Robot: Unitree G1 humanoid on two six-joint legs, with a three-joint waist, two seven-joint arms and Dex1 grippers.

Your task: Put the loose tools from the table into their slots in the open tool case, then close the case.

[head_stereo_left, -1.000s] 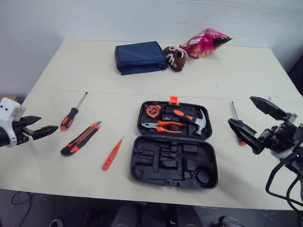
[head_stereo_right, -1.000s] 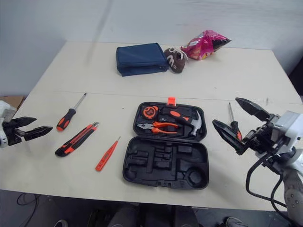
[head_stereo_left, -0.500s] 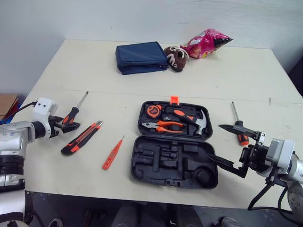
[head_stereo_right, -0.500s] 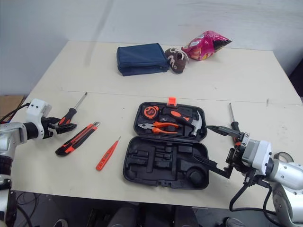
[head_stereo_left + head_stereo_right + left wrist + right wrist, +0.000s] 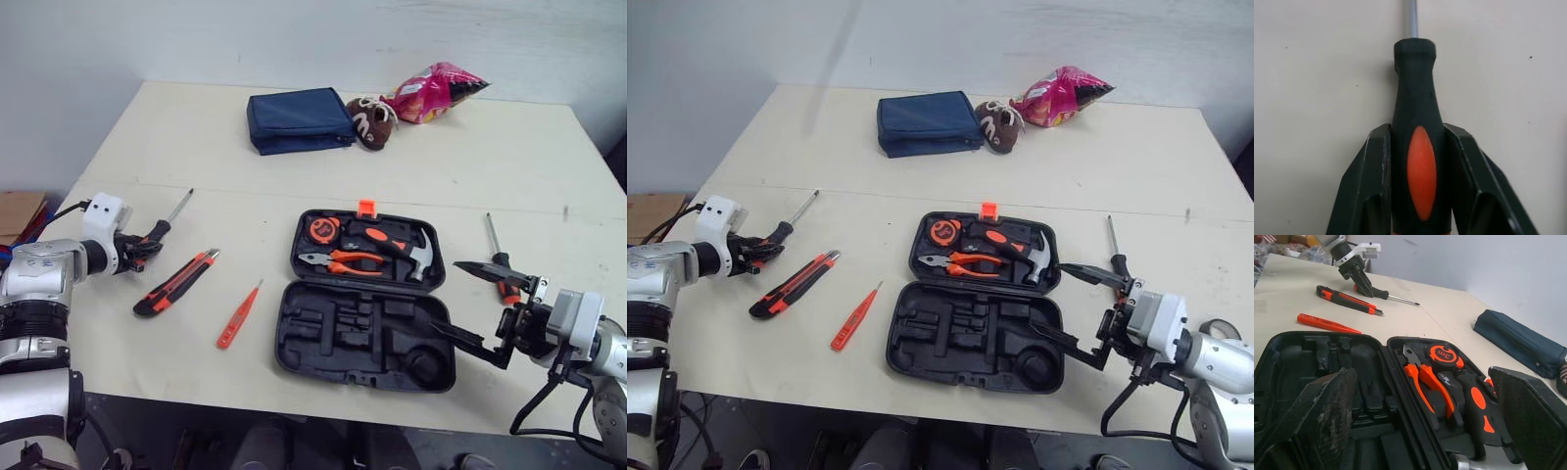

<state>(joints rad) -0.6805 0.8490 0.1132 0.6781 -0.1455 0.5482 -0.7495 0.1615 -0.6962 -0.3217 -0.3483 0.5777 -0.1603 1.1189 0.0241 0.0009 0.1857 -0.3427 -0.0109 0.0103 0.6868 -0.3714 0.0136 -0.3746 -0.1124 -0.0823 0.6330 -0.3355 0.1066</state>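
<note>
Change noted: within the last sec the left gripper [image 5: 139,253] came in from the frame's left edge onto the black-and-orange-handled screwdriver [image 5: 162,229], mid-left. The wrist cam shows both fingers [image 5: 1374,171] pressed flat vs. the handle, with the tool lying on the cream surface [image 5: 245,176]. The right gripper [image 5: 447,297] dropped from beside the second screwdriver [image 5: 491,233] to the right rim of the black plastic tool case [image 5: 333,338], centre frame. It is spread wide, holding nothing.

Assessment: first pick looks secured, lift pending. Case lid open.

Count:
- Loose tools, 4: screwdrivers x2, black-and-orange utility knife [image 5: 177,282] x1, slim orange tester pen [image 5: 238,315] x1.
- Seated in case, 3: orange tape measure [image 5: 320,229], orange-handled pliers [image 5: 338,261], hammer [image 5: 397,245].
- Non-task, upper centre, 3: folded navy pouch [image 5: 299,117], brown shoe [image 5: 370,122], pink snack bag [image 5: 436,90].
</note>
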